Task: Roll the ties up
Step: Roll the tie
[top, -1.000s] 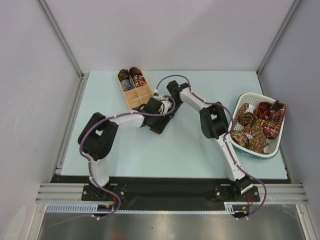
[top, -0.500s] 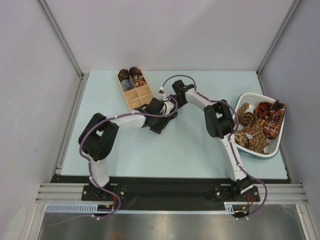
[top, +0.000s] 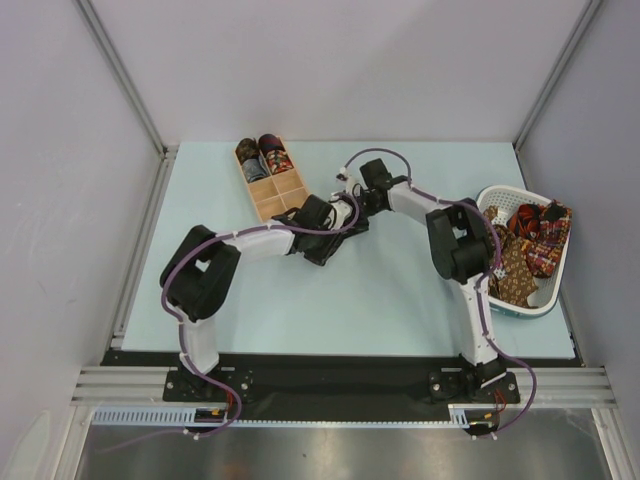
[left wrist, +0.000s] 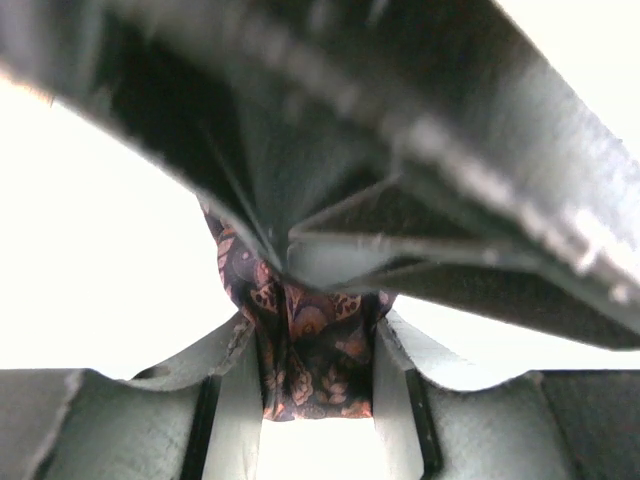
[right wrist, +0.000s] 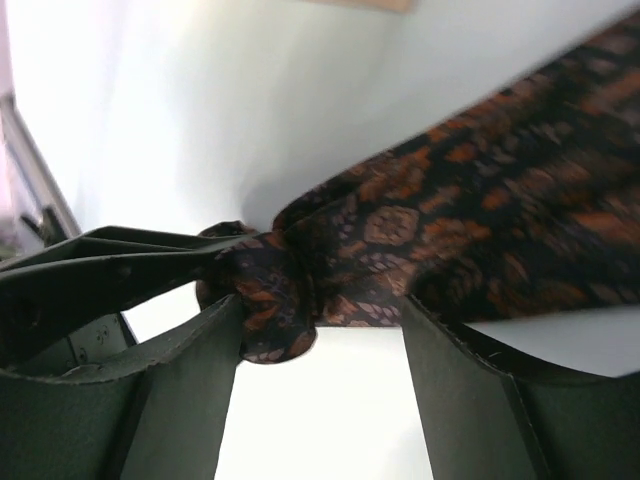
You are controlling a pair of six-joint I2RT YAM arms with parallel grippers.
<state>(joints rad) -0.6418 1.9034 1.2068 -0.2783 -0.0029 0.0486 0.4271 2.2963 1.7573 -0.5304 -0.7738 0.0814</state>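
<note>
One bunched, paisley-patterned dark tie

Fixed overhead view from the near edge; both wrist cameras tight on the same dark tie.

Left gripper clamped narrow, right gripper spread wide, the two meeting nose to nose

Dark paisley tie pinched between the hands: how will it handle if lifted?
Likely floppy: the tie creases and bunches where the left hand pinches it. Probably light and thin, since it folds into a tight wad. That wad would likely loosen once let go.
</note>
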